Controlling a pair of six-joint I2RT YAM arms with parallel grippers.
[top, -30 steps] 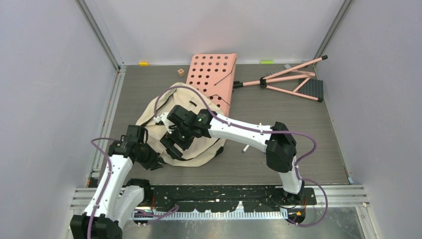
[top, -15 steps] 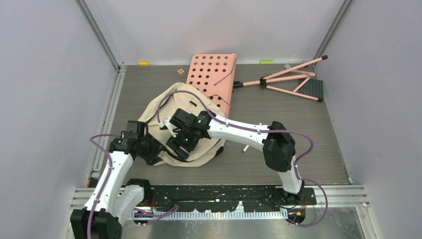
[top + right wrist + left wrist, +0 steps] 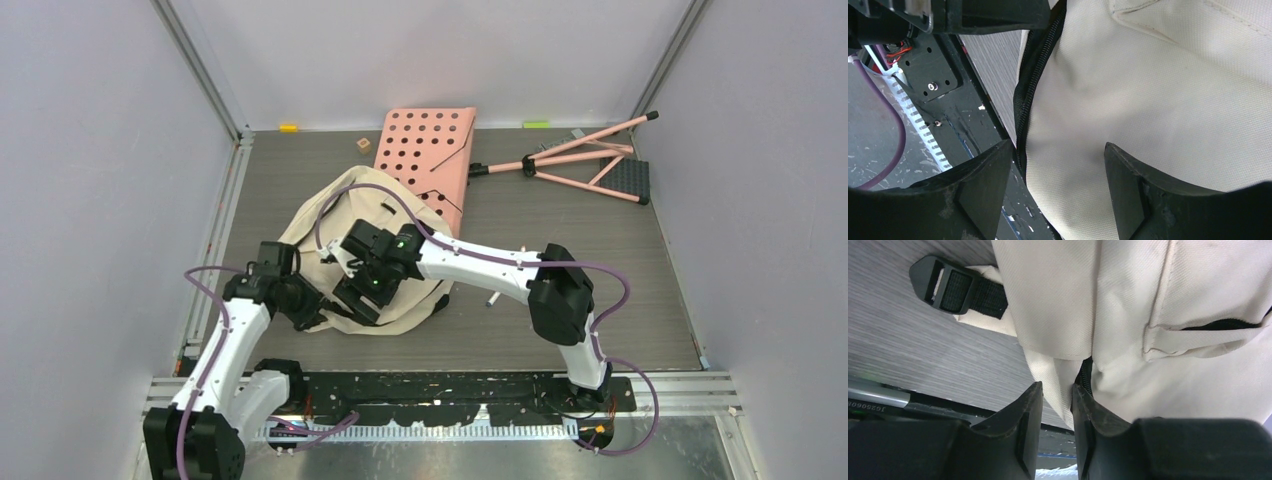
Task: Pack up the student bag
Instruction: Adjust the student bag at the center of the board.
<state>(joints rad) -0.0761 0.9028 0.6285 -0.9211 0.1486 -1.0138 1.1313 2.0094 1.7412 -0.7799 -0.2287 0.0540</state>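
bag: the bag [image 3: 300, 230] lies slumped on the table [image 3: 600, 260], left of centre in the top view, in front of both arms. its far edge rests against the pink board [image 3: 425, 150] at 12 o'clock.
left gripper: the left gripper [image 3: 1055, 388] is at the bag's 7 o'clock corner. its fingers are narrow, closing on a thin fold of cream cloth but not yet pinching it.
right gripper: the right gripper [image 3: 1058, 175] is over the near edge of the bag at about 6 o'clock. its fingers stand wide, straddling a swell of cloth just beside the black zipper [image 3: 1035, 75]. i see no grip on it.
opening: i cannot tell from these views whether the zipper is open; no lining shows.
feel: i judge it soft and floppy. it creases and sags wherever it is not held, so it will not keep a mouth open by itself.
weight: i take it for light, more likely to drag across the table than to resist a pull.
surface: woven cloth, not slippery. a thin fold can slide out of a pinch if i pull hard.
where to hold: i would take the seam or the zipper trim, where the cloth is doubled and stiffer. the black strap by the buckle [image 3: 943, 287] at 10 o'clock in the left wrist view is another firm spot.
plan: one hand lifts an edge, the other spreads the mouth.
risk: pulling one corner just bunches the cloth.
other things: a pink folding stand [image 3: 580, 160] lies at 2 o'clock, well apart.
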